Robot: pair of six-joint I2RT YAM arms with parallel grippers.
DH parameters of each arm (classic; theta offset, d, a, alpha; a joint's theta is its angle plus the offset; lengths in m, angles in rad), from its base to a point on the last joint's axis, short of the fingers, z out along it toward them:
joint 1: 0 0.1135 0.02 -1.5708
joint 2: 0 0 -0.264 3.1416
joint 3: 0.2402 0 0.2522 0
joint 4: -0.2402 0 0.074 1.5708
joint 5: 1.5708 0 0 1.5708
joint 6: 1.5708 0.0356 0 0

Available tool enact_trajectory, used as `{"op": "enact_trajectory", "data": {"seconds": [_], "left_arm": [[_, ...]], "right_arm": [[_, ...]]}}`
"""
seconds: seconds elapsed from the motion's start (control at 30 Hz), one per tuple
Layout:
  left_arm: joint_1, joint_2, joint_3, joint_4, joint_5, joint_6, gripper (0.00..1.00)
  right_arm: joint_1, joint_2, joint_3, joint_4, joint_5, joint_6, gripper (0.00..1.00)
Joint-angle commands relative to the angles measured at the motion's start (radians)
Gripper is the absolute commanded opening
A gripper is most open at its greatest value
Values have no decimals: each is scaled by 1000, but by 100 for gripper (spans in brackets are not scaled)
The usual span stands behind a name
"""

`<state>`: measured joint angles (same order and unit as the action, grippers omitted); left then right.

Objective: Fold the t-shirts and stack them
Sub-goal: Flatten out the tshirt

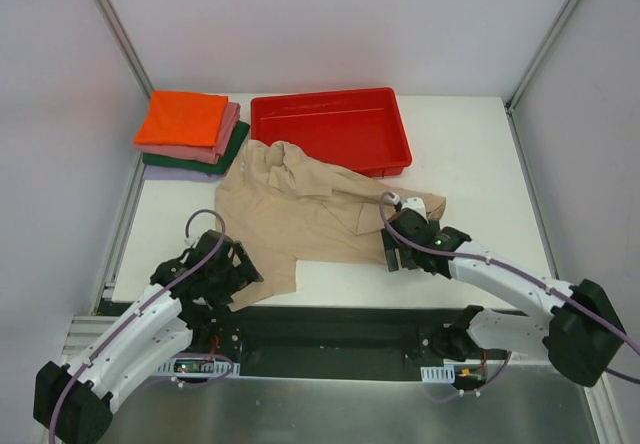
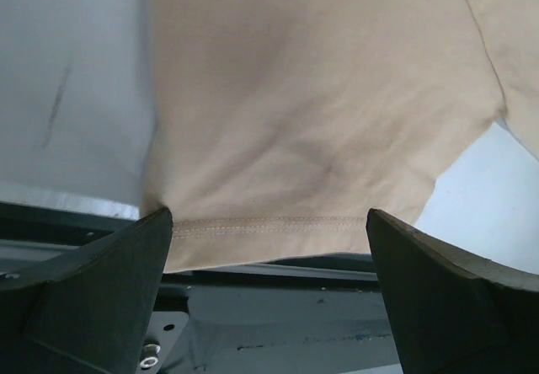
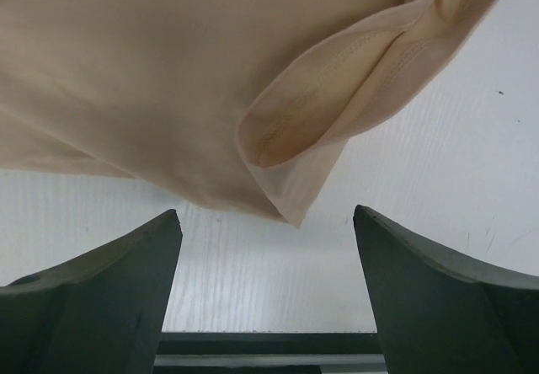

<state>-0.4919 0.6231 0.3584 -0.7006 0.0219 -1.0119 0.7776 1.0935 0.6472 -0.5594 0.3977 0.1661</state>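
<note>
Showing four folded t-shirts point(image 1: 190, 134) stacked upper left; beige t-shirt point(image 1: 300, 219) lies unfolded on tabletop point(image 1: 465, 149); left gripper point(image 2: 269, 218), right gripper point(image 3: 268, 214) gape empty.

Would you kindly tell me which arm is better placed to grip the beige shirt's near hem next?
Left, likely. The left pincer, open, straddles the stitched hem of the beige shirt. The right pincer, also open, only faces a corner of the bottom hem lying just ahead of it.

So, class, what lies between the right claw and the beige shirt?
Only bare table, in the right wrist view; the right claw hangs open, short of the shirt.
</note>
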Motion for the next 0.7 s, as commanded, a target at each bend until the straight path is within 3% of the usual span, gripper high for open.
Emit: {"op": "enact_trajectory", "data": {"seconds": [0.0, 0.13, 0.3, 0.43, 0.53, 0.67], "left_arm": [[-7, 59, 48, -172, -115, -129, 99], [-7, 95, 60, -186, -129, -137, 99], [-7, 52, 48, -201, -135, -146, 99], [-7, 38, 57, -215, -157, -145, 99], [-7, 69, 56, -217, -143, -155, 99], [-7, 92, 51, -217, -122, -166, 93]], "right_arm": [[17, 101, 69, 6, 122, 81, 84], [15, 172, 91, -8, 216, 133, 78], [-15, 190, 92, -46, 289, 199, 58], [-52, 137, 54, -66, 277, 234, 40], [-58, 74, 10, -36, 231, 224, 21], [-78, -4, -56, 32, 153, 226, 5]]}}
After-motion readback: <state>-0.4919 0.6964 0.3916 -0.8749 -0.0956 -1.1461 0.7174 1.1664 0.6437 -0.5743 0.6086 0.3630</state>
